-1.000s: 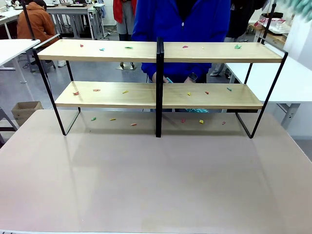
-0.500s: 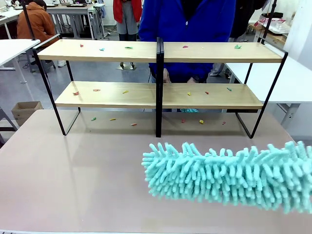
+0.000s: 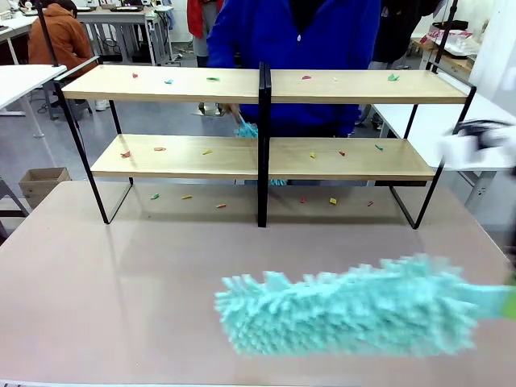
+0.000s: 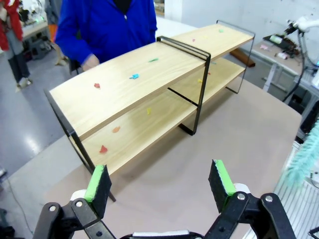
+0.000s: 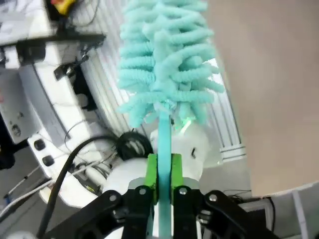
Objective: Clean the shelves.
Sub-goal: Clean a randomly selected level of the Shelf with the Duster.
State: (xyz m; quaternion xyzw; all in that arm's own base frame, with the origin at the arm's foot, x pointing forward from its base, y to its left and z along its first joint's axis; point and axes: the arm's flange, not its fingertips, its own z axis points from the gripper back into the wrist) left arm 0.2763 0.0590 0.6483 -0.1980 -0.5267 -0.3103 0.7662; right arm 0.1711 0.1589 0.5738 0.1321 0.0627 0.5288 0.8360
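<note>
The shelves stand across the far half of the table, two light-wood boards in a black frame with a central post. Small coloured scraps lie on both boards and on the table beneath. A fluffy teal duster hangs blurred over the near table, reaching in from the right. My right gripper is shut on its thin teal handle, below the head. My left gripper hovers open and holds nothing, facing the shelves from their left end.
A person in blue stands behind the shelves and holds a small teal brush behind the lower board. White tables flank the rack. A cardboard box sits on the floor at left. Robot base and cables lie beneath the duster.
The duster came in from the right and has dropped lower and swung slightly left, blurred by motion. The person's hand has brought a teal brush to the left of the central post.
</note>
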